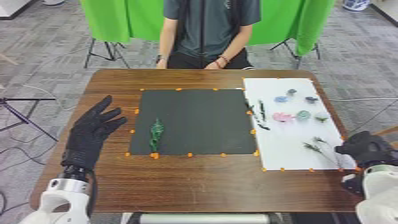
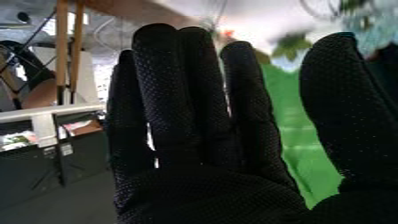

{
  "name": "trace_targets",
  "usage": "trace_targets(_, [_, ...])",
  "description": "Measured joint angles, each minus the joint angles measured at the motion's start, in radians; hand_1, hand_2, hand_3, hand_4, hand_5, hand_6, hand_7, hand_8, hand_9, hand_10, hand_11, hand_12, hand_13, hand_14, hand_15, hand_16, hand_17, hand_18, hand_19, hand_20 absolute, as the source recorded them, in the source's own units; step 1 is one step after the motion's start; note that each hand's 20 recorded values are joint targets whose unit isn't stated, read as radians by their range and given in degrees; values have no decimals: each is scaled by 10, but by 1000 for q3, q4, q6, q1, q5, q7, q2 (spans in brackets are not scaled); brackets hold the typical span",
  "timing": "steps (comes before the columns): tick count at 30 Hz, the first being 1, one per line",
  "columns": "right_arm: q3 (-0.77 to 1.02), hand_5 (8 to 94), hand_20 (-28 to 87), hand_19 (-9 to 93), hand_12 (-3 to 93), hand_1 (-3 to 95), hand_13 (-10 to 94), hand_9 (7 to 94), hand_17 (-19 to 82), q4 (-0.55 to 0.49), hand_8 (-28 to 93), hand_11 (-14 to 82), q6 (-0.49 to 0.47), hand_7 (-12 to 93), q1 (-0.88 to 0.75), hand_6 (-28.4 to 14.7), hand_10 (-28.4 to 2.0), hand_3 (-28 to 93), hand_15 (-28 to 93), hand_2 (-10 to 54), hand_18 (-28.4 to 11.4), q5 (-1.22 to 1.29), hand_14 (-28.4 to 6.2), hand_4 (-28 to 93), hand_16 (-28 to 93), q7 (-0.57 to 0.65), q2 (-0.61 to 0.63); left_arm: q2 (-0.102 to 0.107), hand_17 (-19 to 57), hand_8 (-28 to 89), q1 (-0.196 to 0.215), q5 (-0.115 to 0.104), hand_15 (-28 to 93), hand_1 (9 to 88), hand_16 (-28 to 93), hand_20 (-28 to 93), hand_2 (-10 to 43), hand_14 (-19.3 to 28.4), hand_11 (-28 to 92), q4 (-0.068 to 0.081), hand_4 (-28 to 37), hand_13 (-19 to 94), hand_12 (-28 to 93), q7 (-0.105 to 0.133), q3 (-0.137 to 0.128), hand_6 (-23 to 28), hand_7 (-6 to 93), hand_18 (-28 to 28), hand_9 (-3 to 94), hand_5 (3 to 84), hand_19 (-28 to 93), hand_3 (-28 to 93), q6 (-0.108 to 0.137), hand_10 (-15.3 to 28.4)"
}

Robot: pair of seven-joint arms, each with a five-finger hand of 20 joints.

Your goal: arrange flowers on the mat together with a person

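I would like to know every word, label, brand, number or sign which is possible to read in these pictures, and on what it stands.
No text can be read in either view.
Dark mat: no writing that I can make out.
White mat: the same.
Small white patch: maybe a label, too small to read.

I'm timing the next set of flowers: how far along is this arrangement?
Barely started, it seems: one green sprig lies on the dark mat. Nothing looks to be in hand: the left hand is open beside that mat, the right hand open by the white sheet. Probably left: the sheet's pink flower, small blue one and others.
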Motion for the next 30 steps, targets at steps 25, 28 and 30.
trace_targets(25, [-265,852,117,815,206,542,763,845,311,100,19,302,-48,153,174,26,-111,616,588,-76,-219,-286,-82,-279,171,30,75,-3,-84,-86,-5,0,454,220,-75,146,64,270,216,-1,-283,276,86,-8,-4,58,98,249,356,357,504,775,0,182])
trace_targets(28, [-265,860,120,827,204,544,779,862,315,101,24,318,-47,151,172,26,-107,619,602,-76,-214,-290,-75,-281,184,28,75,-4,-85,-86,-5,1,454,220,-75,146,64,270,216,-1,-283,276,86,-12,-4,58,98,249,356,357,504,775,0,183])
trace_targets(30, [-259,864,127,846,207,538,788,874,319,100,30,337,-46,150,166,28,-105,632,624,-77,-210,-293,-74,-282,196,25,75,-5,-85,-85,-4,1,454,221,-75,146,64,270,217,-1,-283,275,86,-13,-4,58,98,249,356,358,504,776,0,182])
